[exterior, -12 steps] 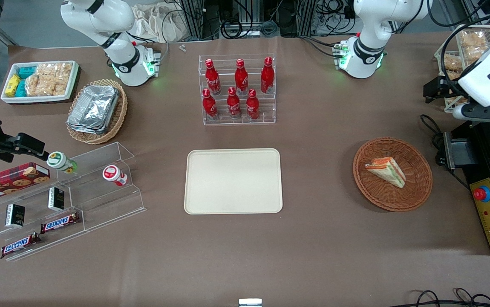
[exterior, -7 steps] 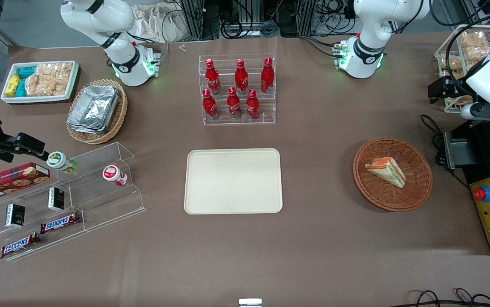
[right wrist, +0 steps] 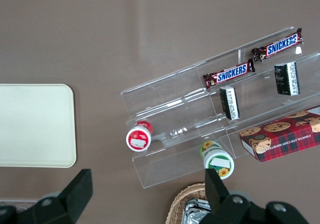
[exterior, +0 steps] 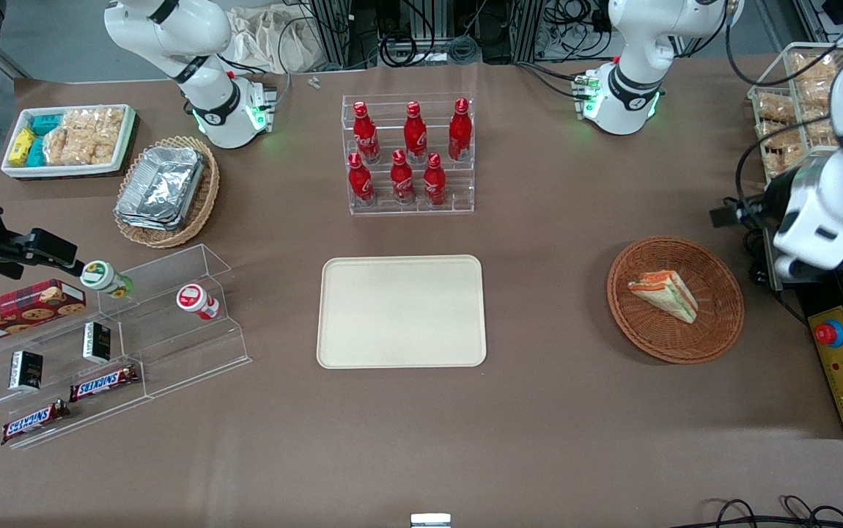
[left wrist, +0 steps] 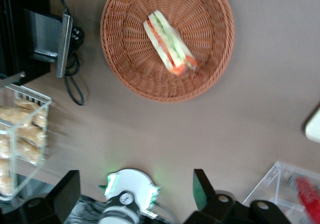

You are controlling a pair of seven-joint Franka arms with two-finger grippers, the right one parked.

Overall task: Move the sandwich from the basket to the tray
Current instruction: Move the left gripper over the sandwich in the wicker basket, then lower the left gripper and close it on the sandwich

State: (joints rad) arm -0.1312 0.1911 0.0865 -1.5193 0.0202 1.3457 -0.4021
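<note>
Cream tray (exterior: 401, 312): I log it mid-worktop, bare. Wicker basket (exterior: 675, 298), reddish-brown: toward the working arm's end of the worktop, well apart from the tray. Sandwich (exterior: 663, 295): one wedge, lying in my basket. Gripper (left wrist: 135, 194): held high above the table beside the basket, fingers (left wrist: 202, 189) spread wide, nothing in them.

The tray (right wrist: 35, 126) lies beside a clear stepped rack (right wrist: 220, 114) holding Snickers bars (right wrist: 228, 73).
</note>
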